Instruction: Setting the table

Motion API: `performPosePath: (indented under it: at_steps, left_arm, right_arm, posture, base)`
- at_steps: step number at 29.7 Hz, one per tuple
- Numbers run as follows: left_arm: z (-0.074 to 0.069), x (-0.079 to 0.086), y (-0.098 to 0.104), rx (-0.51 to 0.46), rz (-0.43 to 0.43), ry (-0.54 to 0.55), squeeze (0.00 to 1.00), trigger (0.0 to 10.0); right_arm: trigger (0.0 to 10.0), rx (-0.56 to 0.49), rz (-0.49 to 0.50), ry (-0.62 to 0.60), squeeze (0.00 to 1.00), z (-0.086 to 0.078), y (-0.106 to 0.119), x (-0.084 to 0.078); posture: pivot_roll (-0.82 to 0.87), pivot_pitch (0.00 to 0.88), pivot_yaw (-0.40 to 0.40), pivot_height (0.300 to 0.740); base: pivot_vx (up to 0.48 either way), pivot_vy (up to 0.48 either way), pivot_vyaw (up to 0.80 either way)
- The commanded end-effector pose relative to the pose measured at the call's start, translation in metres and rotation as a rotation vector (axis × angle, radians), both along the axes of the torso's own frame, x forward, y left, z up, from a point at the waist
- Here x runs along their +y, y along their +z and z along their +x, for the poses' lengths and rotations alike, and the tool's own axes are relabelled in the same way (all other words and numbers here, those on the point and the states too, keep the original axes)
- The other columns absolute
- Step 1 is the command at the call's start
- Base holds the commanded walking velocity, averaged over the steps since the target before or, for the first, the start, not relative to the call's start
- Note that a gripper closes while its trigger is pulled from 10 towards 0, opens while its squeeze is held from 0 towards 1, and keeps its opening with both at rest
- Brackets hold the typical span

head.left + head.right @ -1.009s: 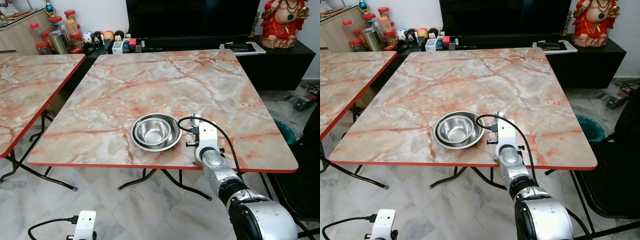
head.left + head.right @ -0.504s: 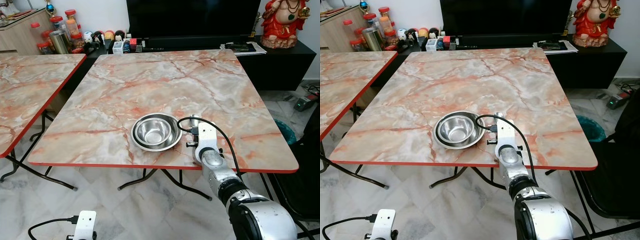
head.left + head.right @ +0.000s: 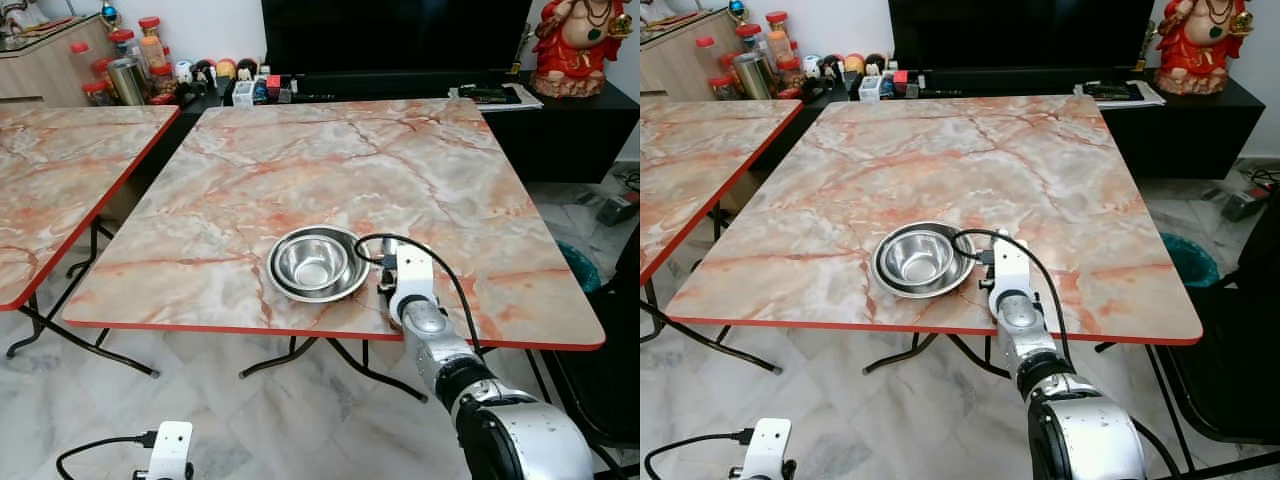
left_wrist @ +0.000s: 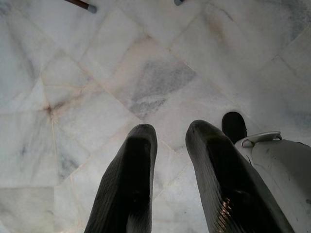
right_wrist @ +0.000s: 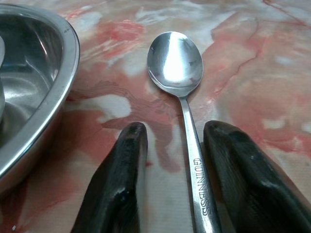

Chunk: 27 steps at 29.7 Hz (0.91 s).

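Desk [image 3: 300, 180]: marbled pink/white top w/ red edge, folding legs, stands on pale marble floor [image 4: 97, 73].
Bowl [image 3: 318, 263]: steel, looks like 2 nested, upright, near front edge of desk, a bit L of centre.
Spoon [image 5: 182, 87]: steel, lying flat on desk just beside bowl's R rim, not touching it; bowl end pointing away from wrist, handle w/ "GUINNESS" lettering running back between the 2 black fingers [image 5: 121, 179].
Right gripper [image 5: 170, 160]: low over desk just R of bowl, wrist at front edge; jaws apart, one finger each side of spoon handle, gap visible both sides, not clamped on it. In head view the white wrist block w/ black cable covers the spoon's handle, not its bowl end.
Left gripper [image 4: 170, 160]: hangs idle low by robot's L side, aimed at floor; jaws apart, nothing between them.
2nd desk [image 3: 60, 170]: same marbled top, to the L, sep. from main desk by a gap.
Behind: black TV unit [image 3: 560, 130] w/ dark TV screen [image 3: 395, 35]; red figurine [image 3: 580, 45] on its R end; jars & small items [image 3: 125, 65] at far L.
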State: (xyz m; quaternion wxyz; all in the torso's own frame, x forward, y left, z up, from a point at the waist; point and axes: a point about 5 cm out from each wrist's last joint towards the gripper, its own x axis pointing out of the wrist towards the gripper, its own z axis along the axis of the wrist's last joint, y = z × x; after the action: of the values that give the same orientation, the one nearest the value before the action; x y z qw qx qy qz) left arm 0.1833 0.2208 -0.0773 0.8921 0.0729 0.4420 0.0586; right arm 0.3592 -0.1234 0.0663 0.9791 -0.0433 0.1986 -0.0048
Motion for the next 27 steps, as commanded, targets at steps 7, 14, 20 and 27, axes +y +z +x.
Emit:
performPosePath:
  at_steps: [7, 14, 20, 27]
  left_arm:
    - [0.001, 0.004, 0.001, 0.003, 0.009, 0.005, 0.00, 10.0]
    - [0.002, 0.003, 0.002, -0.001, 0.005, 0.001, 0.00, 10.0]
    - [0.003, 0.002, 0.002, 0.001, 0.002, -0.007, 0.00, 10.0]
    - [0.004, 0.000, 0.002, -0.003, 0.000, -0.011, 0.00, 10.0]
  right_arm:
    - [10.0, 0.002, 0.020, -0.008, 0.00, -0.001, 0.000, 0.009]
    - [10.0, -0.034, 0.032, -0.047, 0.00, 0.003, 0.006, 0.005]
    - [10.0, -0.044, 0.035, -0.073, 0.00, 0.004, 0.007, -0.001]
    - [10.0, -0.101, 0.060, -0.132, 0.00, 0.007, 0.015, -0.012]
  posture:
    - [0.06, 0.000, 0.072, 0.740]
    - [0.06, 0.000, 0.073, 0.740]
    - [0.05, 0.000, 0.081, 0.740]
    - [0.05, 0.000, 0.081, 0.740]
  base:
    - [0.000, 0.000, 0.00]
    - [0.000, 0.000, 0.00]
    - [0.000, 0.000, 0.00]
    - [0.000, 0.000, 0.00]
